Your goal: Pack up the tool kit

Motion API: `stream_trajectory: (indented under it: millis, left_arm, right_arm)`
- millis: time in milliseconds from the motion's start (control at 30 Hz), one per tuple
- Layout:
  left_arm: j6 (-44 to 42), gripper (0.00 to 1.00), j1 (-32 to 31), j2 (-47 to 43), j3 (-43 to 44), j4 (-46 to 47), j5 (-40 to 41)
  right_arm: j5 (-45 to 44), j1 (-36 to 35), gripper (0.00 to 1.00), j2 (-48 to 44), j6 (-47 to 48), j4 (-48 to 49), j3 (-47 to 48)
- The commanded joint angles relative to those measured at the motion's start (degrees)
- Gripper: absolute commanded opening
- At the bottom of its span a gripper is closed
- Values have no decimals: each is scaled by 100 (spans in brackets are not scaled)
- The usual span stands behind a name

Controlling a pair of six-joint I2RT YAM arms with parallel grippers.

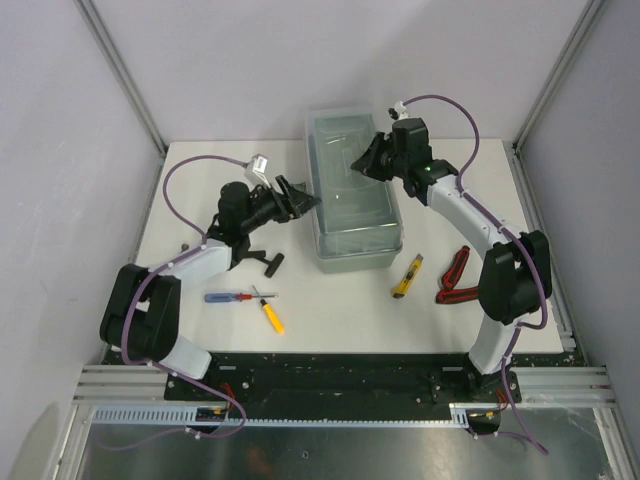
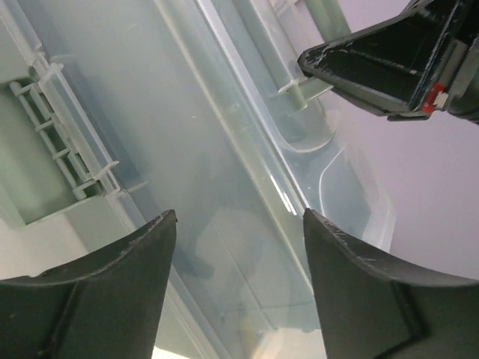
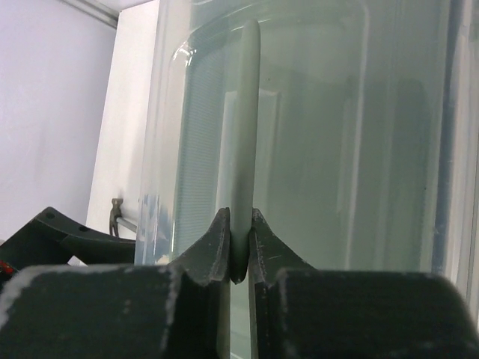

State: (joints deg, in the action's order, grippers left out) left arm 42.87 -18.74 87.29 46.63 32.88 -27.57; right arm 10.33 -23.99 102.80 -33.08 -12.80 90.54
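Right claw (image 3: 239, 241) clamped on pale bar (image 3: 244, 127) (atop box (image 1: 358, 225)); left claw (image 2: 239, 224) open alongside.

The left arm extends forward and to the right. The left gripper (image 2: 239, 218) stands with jaws apart, holding nothing. The right arm reaches forward and to the left. The right gripper (image 3: 239, 241) is pinched closed on the lid handle (image 3: 244, 112).

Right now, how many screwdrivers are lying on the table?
2. The blue screwdriver and the yellow screwdriver lie together left of the green box, near the front edge. Others may be hidden.
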Motion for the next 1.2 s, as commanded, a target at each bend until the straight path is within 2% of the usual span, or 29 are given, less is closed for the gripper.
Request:
stream_trajectory:
  millis: [0, 67, 100, 300, 633, 1000, 1167]
  left_arm:
    - [-562, 81, -142, -284, 27, -1610, 125]
    - [-636, 94, -111, -472, 98, -1775, 333]
    - [-655, 97, -90, -575, 108, -1837, 433]
    - [-638, 99, -4, -879, -75, -2027, 841]
    - [-240, 86, 1, -938, -583, -2047, 1153]
    - [-177, 87, -14, -640, -444, -2038, 1026]
    - [-52, 78, -20, -233, -286, -2036, 1005]
  right_arm:
    - [245, -64, 0, 51, 247, 152, 490]
    - [374, -45, 0, 39, 238, 176, 622]
    - [449, -36, 0, 34, 226, 174, 706]
    - [623, 32, 0, -36, 60, 118, 1275]
    - [918, 499, 0, -329, -1032, 733, 1075]
    - [1815, 1193, 0, -530, -2390, 2281, 8]
    - [2102, 1434, 0, -566, -2770, 2743, -342]
